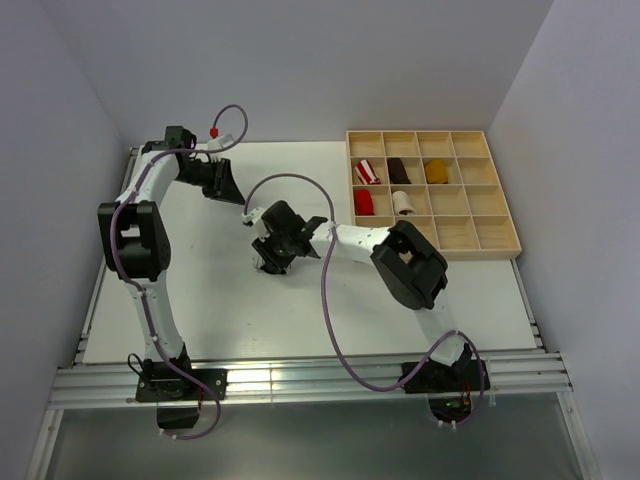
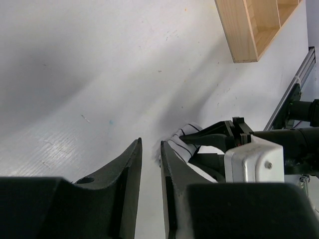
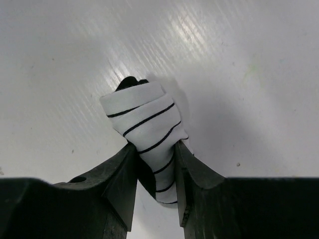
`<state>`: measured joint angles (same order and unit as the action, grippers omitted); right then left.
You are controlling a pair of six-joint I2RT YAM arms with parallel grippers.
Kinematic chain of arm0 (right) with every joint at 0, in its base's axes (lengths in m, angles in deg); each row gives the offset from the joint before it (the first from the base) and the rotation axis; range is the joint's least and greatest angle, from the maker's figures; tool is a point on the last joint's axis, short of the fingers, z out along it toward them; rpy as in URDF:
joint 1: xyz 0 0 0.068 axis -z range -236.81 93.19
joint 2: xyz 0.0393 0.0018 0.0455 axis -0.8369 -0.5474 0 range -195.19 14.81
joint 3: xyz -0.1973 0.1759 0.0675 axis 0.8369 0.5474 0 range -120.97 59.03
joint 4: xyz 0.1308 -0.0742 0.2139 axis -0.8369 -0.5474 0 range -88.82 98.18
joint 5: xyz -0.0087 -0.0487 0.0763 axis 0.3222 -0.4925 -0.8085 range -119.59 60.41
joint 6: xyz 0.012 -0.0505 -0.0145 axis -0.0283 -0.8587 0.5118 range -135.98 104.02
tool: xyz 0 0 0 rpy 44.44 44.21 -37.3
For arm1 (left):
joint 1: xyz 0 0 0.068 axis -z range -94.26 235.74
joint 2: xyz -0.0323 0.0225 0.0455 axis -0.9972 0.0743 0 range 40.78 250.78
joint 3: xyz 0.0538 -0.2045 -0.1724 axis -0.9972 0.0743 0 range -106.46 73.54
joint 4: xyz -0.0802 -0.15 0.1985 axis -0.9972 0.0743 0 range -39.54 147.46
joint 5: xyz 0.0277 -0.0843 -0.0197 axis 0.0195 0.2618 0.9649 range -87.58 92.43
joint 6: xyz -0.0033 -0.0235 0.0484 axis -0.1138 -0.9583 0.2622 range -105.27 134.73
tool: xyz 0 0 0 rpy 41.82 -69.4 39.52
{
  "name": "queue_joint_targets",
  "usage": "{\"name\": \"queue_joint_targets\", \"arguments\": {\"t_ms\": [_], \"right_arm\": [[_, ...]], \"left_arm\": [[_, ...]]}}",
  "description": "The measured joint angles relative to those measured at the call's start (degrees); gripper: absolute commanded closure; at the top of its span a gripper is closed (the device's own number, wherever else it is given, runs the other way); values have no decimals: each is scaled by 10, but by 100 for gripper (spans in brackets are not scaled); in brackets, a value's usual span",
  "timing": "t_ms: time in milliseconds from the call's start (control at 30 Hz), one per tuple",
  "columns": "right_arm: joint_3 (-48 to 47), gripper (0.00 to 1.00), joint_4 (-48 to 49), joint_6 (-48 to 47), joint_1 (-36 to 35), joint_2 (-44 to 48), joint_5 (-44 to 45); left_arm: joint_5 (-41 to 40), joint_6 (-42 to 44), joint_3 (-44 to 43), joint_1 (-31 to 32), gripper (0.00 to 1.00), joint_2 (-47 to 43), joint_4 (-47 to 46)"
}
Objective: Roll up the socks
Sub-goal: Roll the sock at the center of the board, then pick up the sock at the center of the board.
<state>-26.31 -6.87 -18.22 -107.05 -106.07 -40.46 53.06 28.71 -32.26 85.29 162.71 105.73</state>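
Note:
The white sock with thin black stripes (image 3: 144, 117) is bunched into a roll on the table, its black toe peeking out at the far end. My right gripper (image 3: 154, 147) is shut on its near end. In the top view the right gripper (image 1: 268, 258) is at the table's middle. The sock also shows in the left wrist view (image 2: 182, 142), held by the right fingers (image 2: 214, 133). My left gripper (image 1: 228, 190) hovers at the back left, its jaws nearly together and empty (image 2: 151, 142). The cream sock with brown band (image 1: 403, 203) lies rolled in a tray compartment.
A wooden compartment tray (image 1: 432, 131) stands at the back right, and its corner shows in the left wrist view (image 2: 239, 35). It holds a red-and-white striped bundle (image 1: 367, 171), a dark brown one (image 1: 399, 170), a mustard one (image 1: 436, 171) and a red one (image 1: 363, 203).

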Motion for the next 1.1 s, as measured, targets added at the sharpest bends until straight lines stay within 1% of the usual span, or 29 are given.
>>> {"name": "queue_joint_targets", "arguments": {"t_ms": [333,467,833,1100], "right_arm": [[4,100,-52,31,27,16,-30],[6,100,-72,42,43,24,-40],[14,100,-87,60,79,71,-80],[14,100,-88,71,106,93,-90]], "left_arm": [[-1,3,7,-32,74,-16,1],[-1,4,9,-35,74,-21,3],[2,19,16,-36,74,-49,13],[6,33,16,-36,74,-55,25]]}}
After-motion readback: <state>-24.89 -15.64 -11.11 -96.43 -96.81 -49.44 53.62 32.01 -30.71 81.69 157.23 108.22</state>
